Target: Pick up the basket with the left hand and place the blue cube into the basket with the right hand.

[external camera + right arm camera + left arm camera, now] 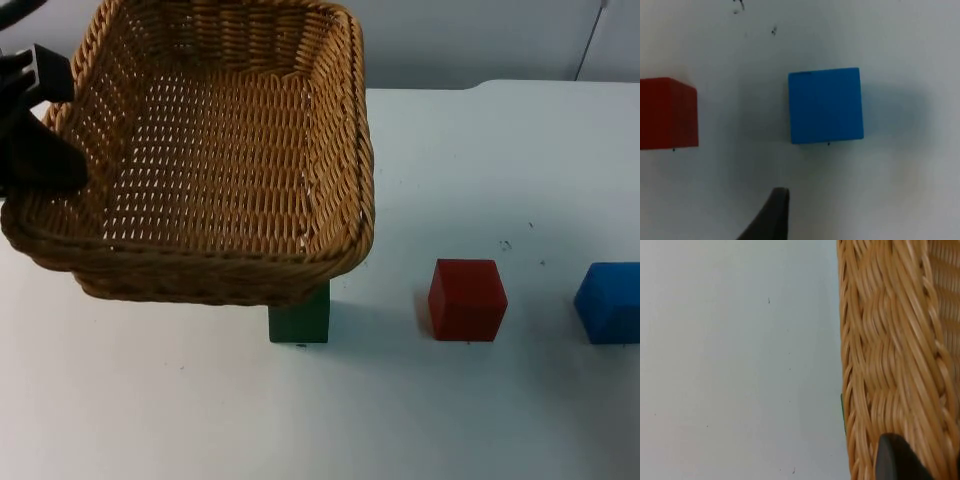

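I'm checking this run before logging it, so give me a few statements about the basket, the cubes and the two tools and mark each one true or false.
1. The left tool holds the wicker basket by its rim, lifted off the table. True.
2. The blue cube already lies inside the basket. False: it sits on the white table, far from the basket.
3. The green cube is partly hidden under the basket's edge in the top view. True.
4. The red cube is stacked on the blue cube. False: they sit apart on the table, side by side.
5. The right tool has closed on the blue cube. False: the wrist view shows it short of the cube, not touching it.
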Available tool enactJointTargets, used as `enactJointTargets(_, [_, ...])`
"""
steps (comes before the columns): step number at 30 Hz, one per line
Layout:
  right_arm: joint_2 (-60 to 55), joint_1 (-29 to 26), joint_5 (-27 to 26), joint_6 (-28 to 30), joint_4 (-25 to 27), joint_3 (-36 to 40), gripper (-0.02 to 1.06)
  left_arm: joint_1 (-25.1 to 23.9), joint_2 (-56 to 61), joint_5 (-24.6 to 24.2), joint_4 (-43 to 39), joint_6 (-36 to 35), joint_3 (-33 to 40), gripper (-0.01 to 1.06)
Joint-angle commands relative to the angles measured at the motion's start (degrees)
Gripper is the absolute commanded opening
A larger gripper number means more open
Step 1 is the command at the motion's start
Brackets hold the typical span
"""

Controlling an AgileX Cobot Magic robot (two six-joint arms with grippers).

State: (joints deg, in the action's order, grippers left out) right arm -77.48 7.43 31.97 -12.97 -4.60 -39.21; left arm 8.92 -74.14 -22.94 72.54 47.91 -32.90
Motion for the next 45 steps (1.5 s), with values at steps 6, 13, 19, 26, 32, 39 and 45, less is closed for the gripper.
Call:
enactJointTargets(6, [-8.1,0.4,-6.1,-1.5,-0.7,-2.5,0.98,-0.1,0.8,-2.3,1.6,0.1,-0.2,0.0])
enactJointTargets(13, [-14.5,0.4,-5.3,-1.4,-0.7,-8.0,0.98,-0.1,0.8,-2.4,1.6,0.1,-0.2,0.0])
enactJointTargets(19, [-19.2,0.4,-6.0,-1.4,-0.7,-9.1,0.98,-0.1,0.8,-2.4,1.6,0.1,-0.2,0.0])
enactJointTargets(26, [-24.1,0.4,-8.0,-0.5,0.5,-9.1,0.94,-0.1,0.8,-2.4,1.6,0.1,-0.2,0.0])
enactJointTargets(32, [-27.3,0.4,-11.2,-0.4,0.5,-9.1,0.93,-0.1,0.8,-2.4,1.6,0.1,-0.2,0.0])
enactJointTargets(39, [-29.4,0.4,-12.6,-0.2,0.5,-9.1,0.89,-0.1,0.8,-2.4,1.6,0.1,-0.2,0.0])
enactJointTargets(45, [-30.4,0.4,-13.4,-0.6,0.6,-9.1,0.66,-0.1,0.8,-2.4,1.6,0.1,-0.2,0.0])
